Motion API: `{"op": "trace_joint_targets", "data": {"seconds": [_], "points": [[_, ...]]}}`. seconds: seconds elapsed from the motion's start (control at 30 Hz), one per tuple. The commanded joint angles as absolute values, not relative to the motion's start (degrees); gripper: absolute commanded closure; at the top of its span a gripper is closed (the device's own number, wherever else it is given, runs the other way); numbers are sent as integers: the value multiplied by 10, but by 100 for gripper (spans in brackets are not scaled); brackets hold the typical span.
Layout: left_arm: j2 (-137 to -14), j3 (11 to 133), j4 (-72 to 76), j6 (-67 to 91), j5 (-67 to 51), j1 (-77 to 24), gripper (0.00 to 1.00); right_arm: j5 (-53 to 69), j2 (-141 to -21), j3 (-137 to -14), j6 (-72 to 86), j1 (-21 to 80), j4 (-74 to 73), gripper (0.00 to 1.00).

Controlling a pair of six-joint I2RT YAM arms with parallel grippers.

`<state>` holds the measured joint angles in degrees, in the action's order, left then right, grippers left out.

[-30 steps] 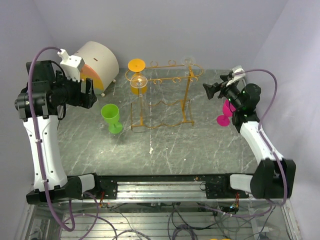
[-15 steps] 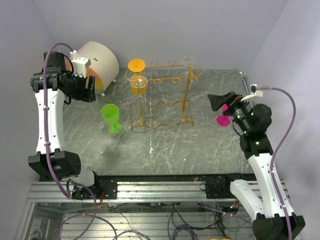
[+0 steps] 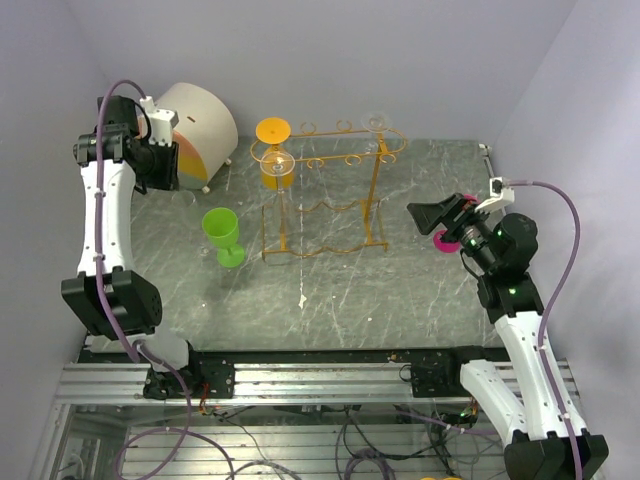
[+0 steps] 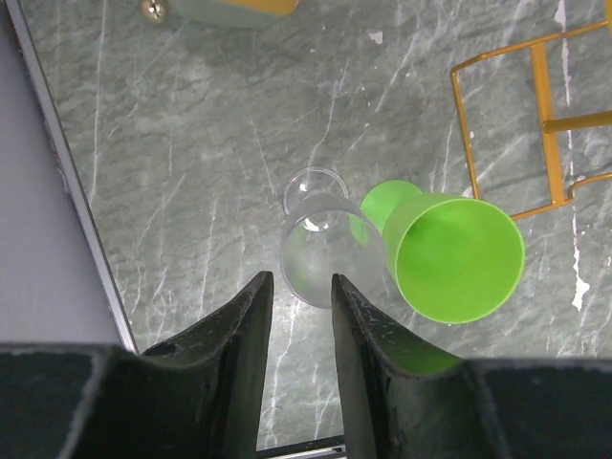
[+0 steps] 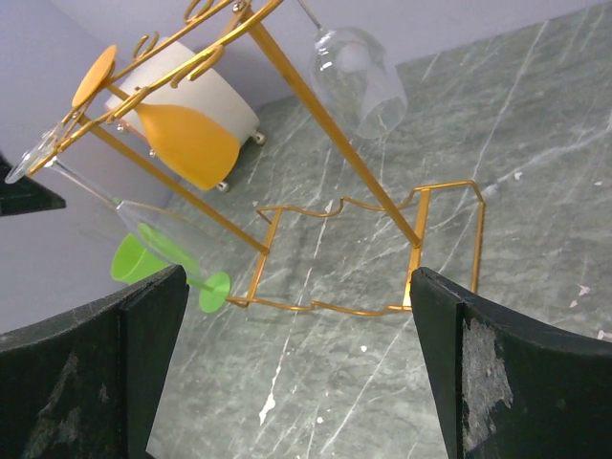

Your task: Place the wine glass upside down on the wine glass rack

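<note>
**Clear wine glass (image 4: 328, 251) stands upright on the grey stone worktop (image 4: 172, 143)**

It is just beside the green plastic goblet (image 4: 459, 253). The left gripper (image 4: 299, 282) hangs right above it, fingers only a little apart, holding nothing. The right gripper (image 5: 296, 287) is spread wide and empty, facing the orange-gold wire rack (image 5: 325, 120).

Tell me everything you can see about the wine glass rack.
The wine glass rack is thin orange-gold wire: an oval top rail edged with small round loops, slim uprights, and wavy bars low down above a rectangular foot. It stands upright toward the back middle of the grey marbled table. An orange glass hangs upside down at its left end, a clear glass at its right end. A green glass stands apart on its left.
</note>
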<state>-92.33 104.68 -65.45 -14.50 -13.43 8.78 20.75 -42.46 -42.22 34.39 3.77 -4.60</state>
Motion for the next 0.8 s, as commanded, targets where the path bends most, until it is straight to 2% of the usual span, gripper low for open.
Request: {"op": "trace_joint_targets", "data": {"seconds": [0.0,0.57,0.67,0.77], "points": [[-930,1021,-614,-137,-118,85,58,227,-420,-438,350,39,-40,0],[-957,947,-550,-140,-102,84,56,236,-424,-444,346,38,-49,0],[-962,943,-546,-140,-100,85,58,237,-424,-447,342,39,-54,0],[-967,943,-546,-142,-97,85,70,237,-426,-447,338,38,-57,0]]}}
